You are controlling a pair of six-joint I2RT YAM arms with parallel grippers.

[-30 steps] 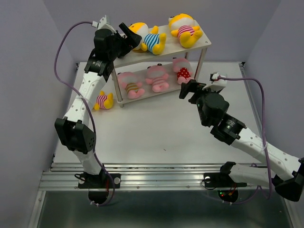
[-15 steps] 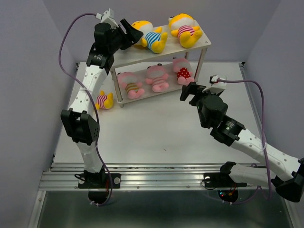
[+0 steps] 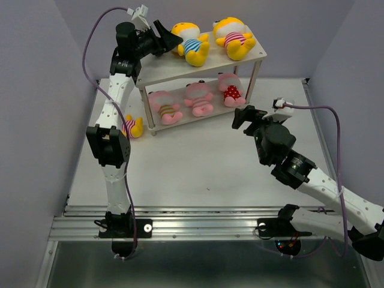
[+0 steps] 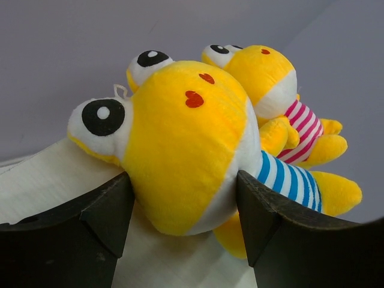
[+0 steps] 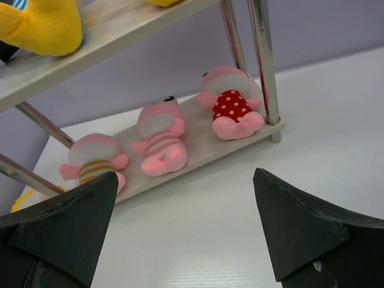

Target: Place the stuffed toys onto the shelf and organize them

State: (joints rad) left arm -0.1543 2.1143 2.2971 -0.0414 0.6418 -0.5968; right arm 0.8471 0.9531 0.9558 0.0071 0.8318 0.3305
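The off-white two-tier shelf (image 3: 171, 71) stands at the back of the table. My left gripper (image 3: 173, 39) reaches over its top board and is shut on the head of a yellow stuffed toy in a blue-striped shirt (image 3: 193, 47), which lies on the board; the head fills the gap between the fingers in the left wrist view (image 4: 180, 144). A second yellow toy in pink stripes (image 3: 235, 37) lies beside it (image 4: 270, 84). Three pink toys (image 3: 163, 107) (image 3: 198, 99) (image 3: 230, 89) lie on the lower board (image 5: 204, 153). A third yellow toy (image 3: 132, 127) lies on the table left of the shelf. My right gripper (image 3: 243, 117) is open and empty, in front of the shelf's right end.
The shelf's thin metal legs (image 5: 264, 66) stand just ahead of my right gripper (image 5: 186, 234). Purple walls close in the white table (image 3: 198, 168) at the back and sides. A metal rail (image 3: 210, 219) runs along the near edge.
My left arm has stretched up and to the right along the top board, and the blue-striped yellow toy's head has moved right with it. My right gripper has drifted slightly right and back from the shelf.
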